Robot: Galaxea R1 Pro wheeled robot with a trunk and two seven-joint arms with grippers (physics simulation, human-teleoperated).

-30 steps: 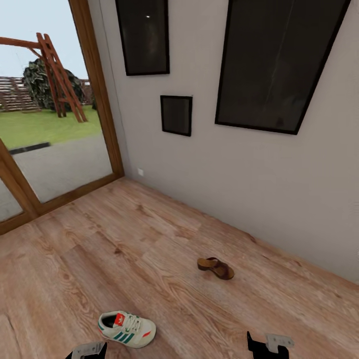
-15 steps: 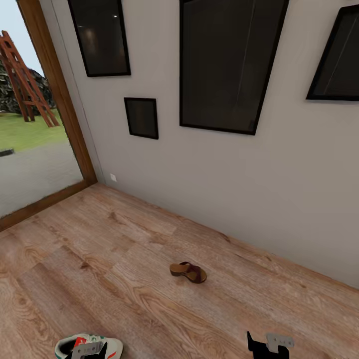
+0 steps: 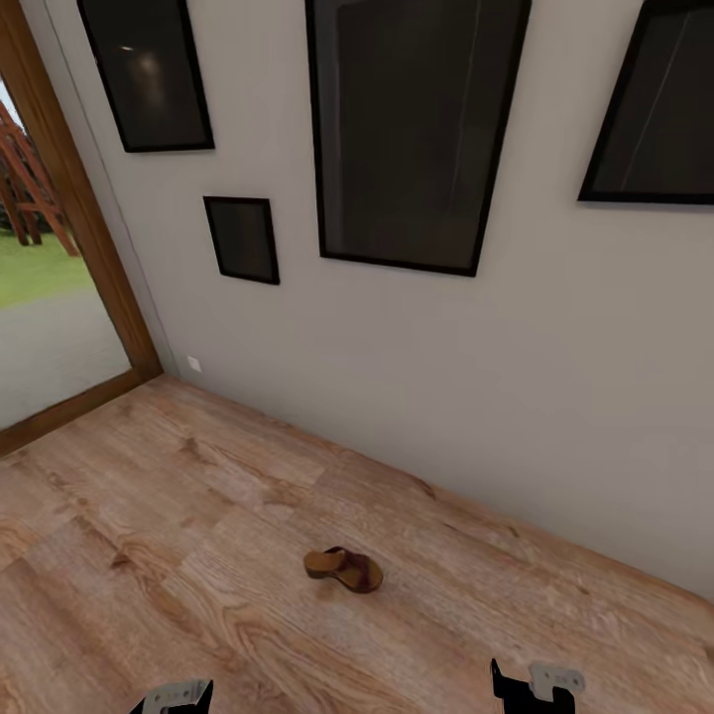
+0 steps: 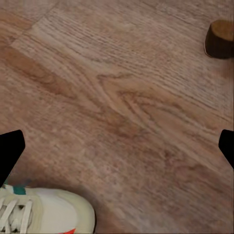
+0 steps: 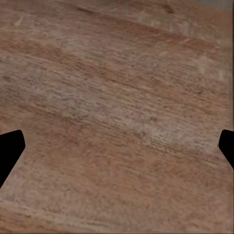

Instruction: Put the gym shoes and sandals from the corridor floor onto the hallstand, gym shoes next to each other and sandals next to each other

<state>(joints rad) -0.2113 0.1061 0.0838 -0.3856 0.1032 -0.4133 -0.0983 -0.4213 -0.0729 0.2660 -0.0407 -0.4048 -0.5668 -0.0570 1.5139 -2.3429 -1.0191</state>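
step: approach, nothing picked up | sandal (image 3: 343, 569) on floor (image 3: 149, 496) near wall | sneaker (image 4: 44, 212) under left pincer (image 4: 117, 146), open, empty | right pincer (image 5: 117, 146) open, empty | next: lower onto a shoe

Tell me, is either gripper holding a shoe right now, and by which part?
Nothing is held. The left gripper and right gripper are both open over bare floor; the gym shoe and sandal lie untouched.

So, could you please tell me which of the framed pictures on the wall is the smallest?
The small framed picture hanging lowest, second from the wood-framed glass door. The tall left picture, big middle picture and right picture are all clearly larger and hang higher.
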